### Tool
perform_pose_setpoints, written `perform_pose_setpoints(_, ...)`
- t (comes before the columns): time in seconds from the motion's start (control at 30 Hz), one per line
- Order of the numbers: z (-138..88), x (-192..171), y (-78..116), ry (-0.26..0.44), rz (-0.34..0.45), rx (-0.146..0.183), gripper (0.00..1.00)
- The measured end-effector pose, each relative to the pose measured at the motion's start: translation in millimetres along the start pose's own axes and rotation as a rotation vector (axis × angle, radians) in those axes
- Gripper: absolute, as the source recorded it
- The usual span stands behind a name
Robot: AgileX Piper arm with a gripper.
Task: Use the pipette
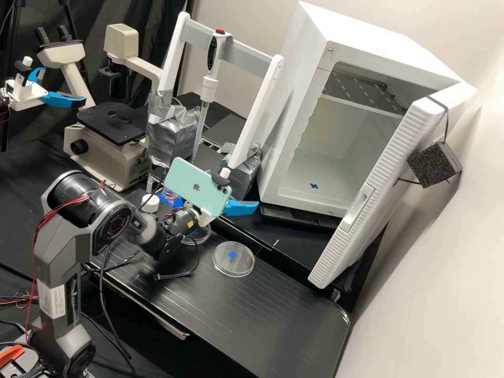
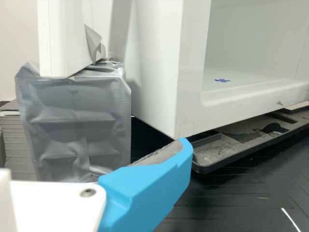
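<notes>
Pipette (image 1: 209, 86), slender and pale, hangs tip down from the grey crossbar (image 1: 247, 46), its handle uppermost, presumably so that a gripper can take it from the front. White incubator (image 1: 296, 79): box-shaped, smooth-walled, its ribbed door (image 1: 386, 165) swung open, perhaps to leave access to the chamber. White frame (image 1: 254, 123): two slanting uprights, their feet bound in creased silver tape (image 1: 173, 128), probably for ballast against tipping. Gripper (image 1: 234, 187): beside the frame's near foot, below the pipette; blue fingers (image 1: 241, 208) spread, with nothing between them; the pipette is ungrasped. Mint-green phone (image 1: 197, 188): glossy, mounted tilted over the gripper, likely as a camera. Petri dish (image 1: 233, 265): clear, round and shallow, flat on the black bench, its blue mark (image 1: 232, 255) possibly a position guide. Rough grey lining (image 2: 157, 155) on one finger: evidently for friction against smooth plastic.
</notes>
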Motion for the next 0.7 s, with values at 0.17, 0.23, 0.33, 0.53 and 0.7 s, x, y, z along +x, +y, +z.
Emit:
perform_pose_setpoints(0.17, -0.1, 0.0, 0.1, 0.001, 0.001, 0.0, 1.0)
perform_pose_setpoints(0.23, -0.1, 0.0, 0.1, 0.001, 0.001, 0.0, 1.0)
perform_pose_setpoints(0.33, 0.1, -3.6, 0.7, 0.003, 0.005, 0.0, 1.0)
perform_pose_setpoints(0.53, -12.4, -34.9, 10.6, 0.065, 0.02, 0.008, 1.0)
perform_pose_setpoints(0.7, -46.1, -59.3, 21.6, 0.205, 0.057, 0.019, 1.0)
